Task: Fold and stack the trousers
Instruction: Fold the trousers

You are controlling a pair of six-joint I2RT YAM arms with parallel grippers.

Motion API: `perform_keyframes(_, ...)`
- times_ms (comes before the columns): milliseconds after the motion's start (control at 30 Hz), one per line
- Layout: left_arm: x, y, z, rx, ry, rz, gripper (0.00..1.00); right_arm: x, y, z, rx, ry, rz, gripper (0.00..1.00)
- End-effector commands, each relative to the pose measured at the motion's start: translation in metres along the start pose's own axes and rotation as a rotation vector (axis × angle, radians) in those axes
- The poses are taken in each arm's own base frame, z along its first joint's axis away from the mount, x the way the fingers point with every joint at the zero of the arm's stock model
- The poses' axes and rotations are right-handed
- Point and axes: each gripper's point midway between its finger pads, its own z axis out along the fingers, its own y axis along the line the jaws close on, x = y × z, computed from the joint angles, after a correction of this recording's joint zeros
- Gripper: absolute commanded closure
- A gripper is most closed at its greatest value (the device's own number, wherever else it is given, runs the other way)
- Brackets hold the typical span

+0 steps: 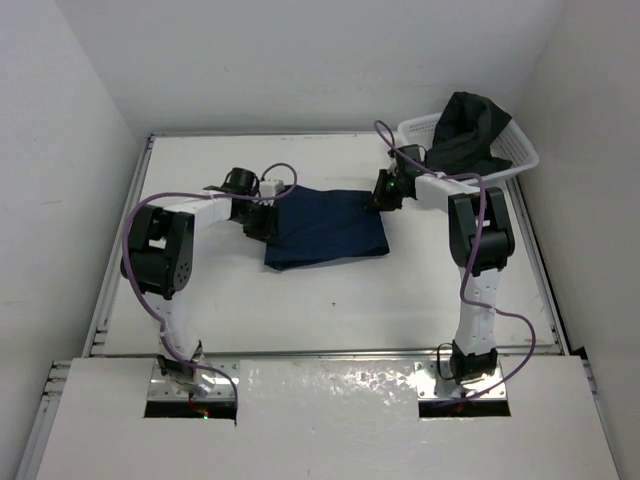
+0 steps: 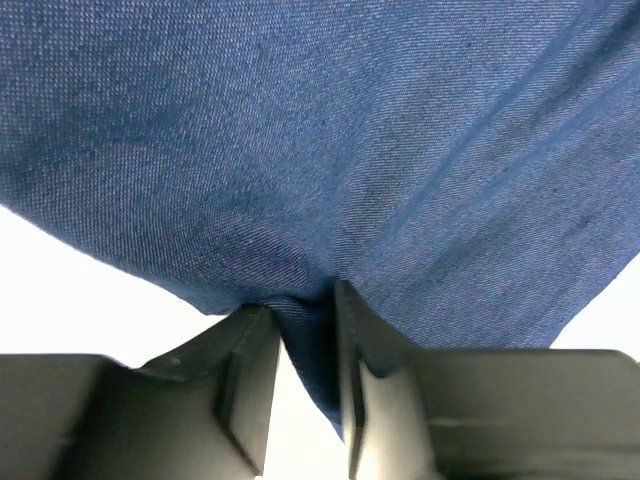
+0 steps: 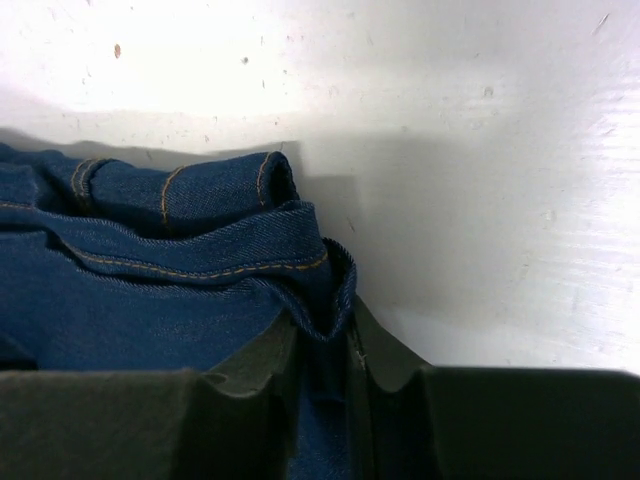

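Observation:
The trousers (image 1: 325, 228) are dark navy jeans, folded into a rough rectangle on the white table's middle. My left gripper (image 1: 262, 222) is at their left edge, shut on a fold of the denim (image 2: 300, 330). My right gripper (image 1: 383, 193) is at their far right corner, shut on a hemmed edge with tan stitching (image 3: 325, 300). Layered hems show in the right wrist view (image 3: 180, 230). The waistband patch and pockets are hidden.
A white laundry basket (image 1: 515, 150) stands at the back right with a dark garment (image 1: 470, 130) heaped in it. Raised rails run along the table's left edge (image 1: 120, 250) and right edge (image 1: 540, 260). White walls enclose the table.

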Motion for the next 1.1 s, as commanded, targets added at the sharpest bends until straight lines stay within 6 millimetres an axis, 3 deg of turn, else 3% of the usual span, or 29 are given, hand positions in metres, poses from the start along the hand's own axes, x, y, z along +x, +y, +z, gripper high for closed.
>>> perform_keyframes(0,-0.018,0.000,-0.015,-0.039,-0.072,0.014,0.74,-0.027,-0.001,-0.008,0.019,-0.059,-0.029,0.80)
perform_keyframes(233,-0.029,0.005,-0.035,-0.093,-0.093,0.044,0.62,-0.051,-0.018,-0.030,0.115,-0.092,-0.085,0.74)
perform_keyframes(400,-0.054,0.000,-0.061,-0.108,-0.133,0.069,0.54,-0.061,-0.009,-0.053,0.127,-0.096,-0.152,0.71)
perform_keyframes(433,-0.056,-0.001,-0.065,-0.116,-0.137,0.072,0.52,-0.067,-0.003,-0.068,0.125,-0.126,-0.165,0.70)
perform_keyframes(533,-0.075,0.000,-0.087,-0.160,-0.201,0.094,0.49,-0.060,0.005,-0.099,0.120,-0.158,-0.191,0.68)
perform_keyframes(600,-0.085,0.005,-0.100,-0.186,-0.226,0.089,0.49,-0.042,-0.001,-0.110,0.124,-0.141,-0.188,0.66)
perform_keyframes(633,-0.087,0.014,-0.107,-0.200,-0.237,0.064,0.49,-0.044,0.007,-0.130,0.105,-0.177,-0.193,0.65)
perform_keyframes(700,-0.094,0.025,-0.125,-0.226,-0.270,0.035,0.49,-0.025,-0.008,-0.141,0.095,-0.161,-0.135,0.62)
perform_keyframes(733,-0.095,0.041,-0.139,-0.255,-0.295,0.001,0.49,-0.024,-0.004,-0.159,0.058,-0.194,-0.106,0.61)
perform_keyframes(767,-0.095,0.050,-0.147,-0.273,-0.307,-0.016,0.49,-0.009,-0.029,-0.162,0.079,-0.177,-0.043,0.61)
perform_keyframes(800,-0.093,0.061,-0.154,-0.300,-0.316,-0.038,0.49,-0.003,-0.036,-0.169,0.080,-0.182,-0.018,0.60)
perform_keyframes(833,-0.086,0.082,-0.168,-0.337,-0.332,-0.088,0.49,-0.006,-0.058,-0.192,0.117,-0.235,0.036,0.58)
perform_keyframes(867,-0.082,0.091,-0.173,-0.351,-0.335,-0.108,0.49,0.014,-0.076,-0.193,0.152,-0.211,0.071,0.55)
perform_keyframes(933,-0.068,0.116,-0.189,-0.395,-0.351,-0.168,0.49,0.021,-0.105,-0.220,0.219,-0.270,0.138,0.41)
perform_keyframes(967,-0.058,0.124,-0.188,-0.404,-0.338,-0.191,0.49,0.039,-0.119,-0.220,0.242,-0.253,0.181,0.39)
perform_keyframes(1067,-0.036,0.148,-0.196,-0.449,-0.329,-0.245,0.49,0.062,-0.151,-0.235,0.301,-0.278,0.292,0.31)
